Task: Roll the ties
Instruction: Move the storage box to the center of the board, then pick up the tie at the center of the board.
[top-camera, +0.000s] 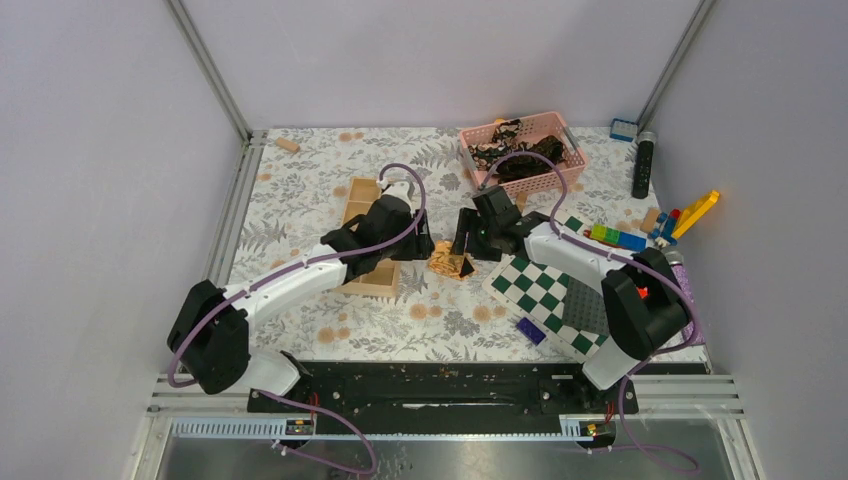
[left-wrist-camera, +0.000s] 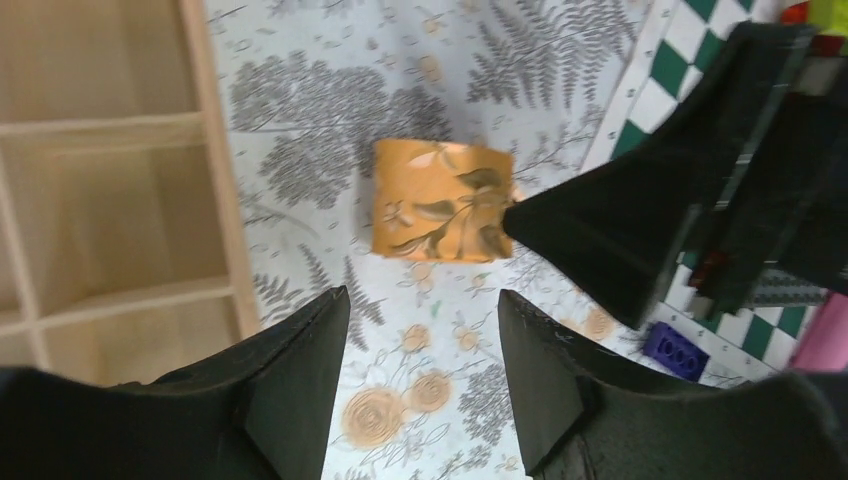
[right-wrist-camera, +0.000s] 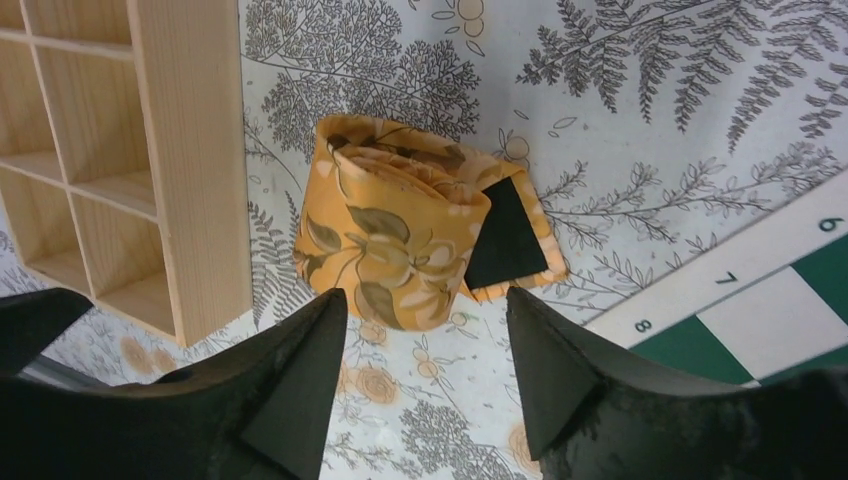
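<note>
1. One golden-tan tie (right-wrist-camera: 390, 250) is lying rolled on the floral worktop (right-wrist-camera: 650, 120), between the wooden compartment box (right-wrist-camera: 190, 150) and the checkered board (right-wrist-camera: 790, 300), with one end still sticking out unrolled.
2. Both claws are standing spread, pinching nothing. The right claw (right-wrist-camera: 425, 295) is hovering just beside the roll, and the left claw (left-wrist-camera: 422, 300) is facing it from nearby.
3. Dark ties (top-camera: 530, 160) are waiting in the pink basket (top-camera: 530, 178).

Tie (right-wrist-camera: 400, 250): cloth, soft sheen, leaf print.
Box (right-wrist-camera: 190, 150) at its 9 o'clock: pale bare wood, matt, fine grain.
Table cover (right-wrist-camera: 650, 100): matt, printed ferns.
Board (right-wrist-camera: 760, 300) at 4 o'clock: smooth, slightly glossy.
Basket (top-camera: 471, 160) at 1 o'clock: pink plastic lattice.
Post (top-camera: 209, 70) at 11 o'clock: dull bare metal.
Left gripper (left-wrist-camera: 423, 310): matt black, grainy.
</note>
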